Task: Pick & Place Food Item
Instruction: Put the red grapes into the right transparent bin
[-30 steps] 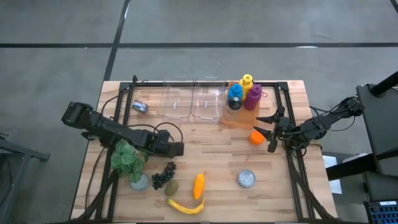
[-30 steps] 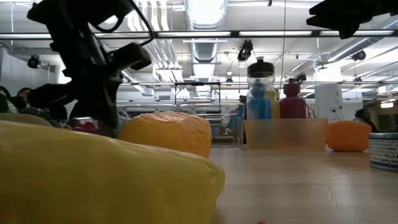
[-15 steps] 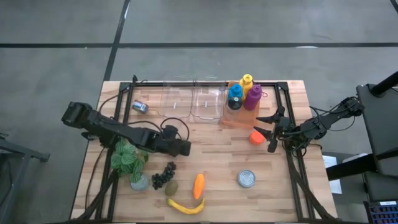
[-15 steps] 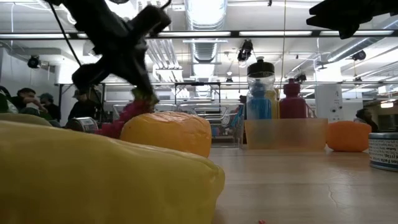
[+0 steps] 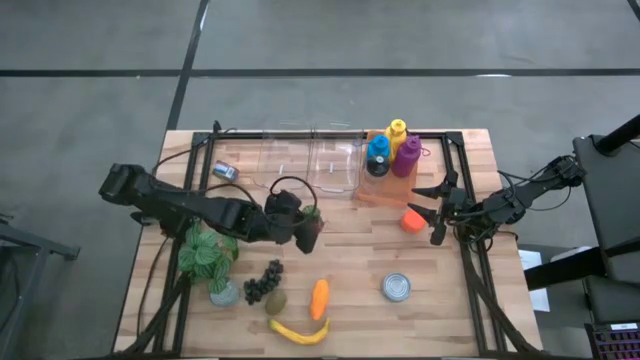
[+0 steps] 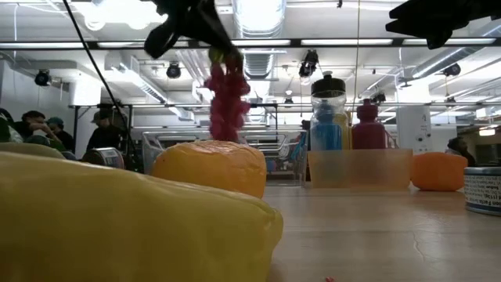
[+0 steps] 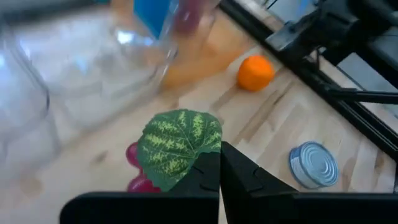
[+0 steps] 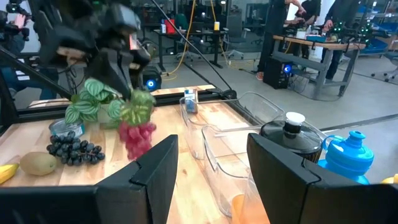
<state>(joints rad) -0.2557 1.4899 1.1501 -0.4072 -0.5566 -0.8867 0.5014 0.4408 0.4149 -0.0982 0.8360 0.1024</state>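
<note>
My left gripper [image 5: 306,228] is shut on a bunch of red grapes with a green leaf [image 7: 179,142], above the middle of the table. The bunch [image 6: 227,98] hangs high over the table in the low view and also shows in the right wrist view [image 8: 138,138]. My right gripper [image 5: 433,212] is open and empty near the table's right edge, beside an orange [image 5: 411,221] that rests on the table. My left gripper [image 7: 219,163] holds the bunch at its top, by the leaf end [image 7: 203,155], pinched between the shut fingers. The grapes [image 6: 225,110] hang below the fingers, lifted clear of the table. The exact spot of contact is hidden by the leaf.
Two clear containers [image 5: 308,165] stand at the far edge, bottles [image 5: 392,152] in an orange see-through bin beside them. A tin can [image 5: 397,288], a carrot [image 5: 319,298], a banana [image 5: 300,332], a kiwi [image 5: 276,301], dark grapes [image 5: 262,282] and a potted plant [image 5: 205,255] lie nearer.
My left gripper has gone toward the table's right edge and up, carrying the red grapes, which now hang clear of the table, higher than before. My right gripper has kept still.
</note>
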